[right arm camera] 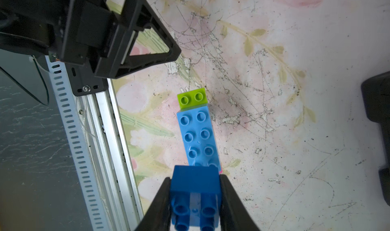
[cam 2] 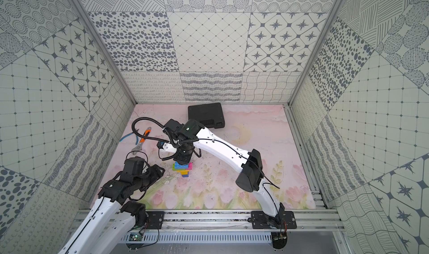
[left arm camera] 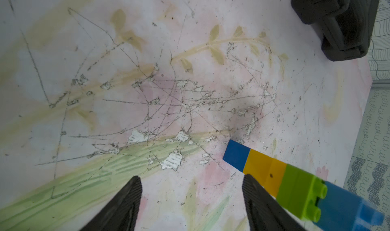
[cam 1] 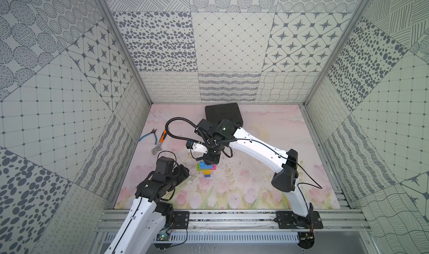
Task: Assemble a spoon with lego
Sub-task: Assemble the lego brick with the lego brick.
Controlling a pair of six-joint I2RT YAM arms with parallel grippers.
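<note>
A pink flowered surface [cam 1: 267, 171], scratched and worn, sits inside patterned walls. Near its left edge lie blue-handled pliers [cam 1: 148, 135] and, just beside them, an orange-handled wrench [cam 1: 159, 142].

Toward the front left corner, the left tool [left arm camera: 191, 178] hovers low with its two fingers spread apart and nothing between them. One finger [left arm camera: 253, 189] is just beside the stem of the spoon [cam 1: 206, 168].

The spoon stands upright near the middle of the surface, a little toward the front edge. It has a light blue oblong brick on top of a wide green and pink layer. From there it narrows through yellow to a dark blue tip that points down at the surface.

Over the pink end of the spoon, the right tool [right arm camera: 195, 178] is clenched on a dark blue brick [right arm camera: 195, 183], which is turned with its studs toward the wrist camera. The brick overlaps the end of the light blue brick, but they do not touch.

A black case [cam 1: 222, 113] rests against the back edge, partly hidden by the right arm.
</note>
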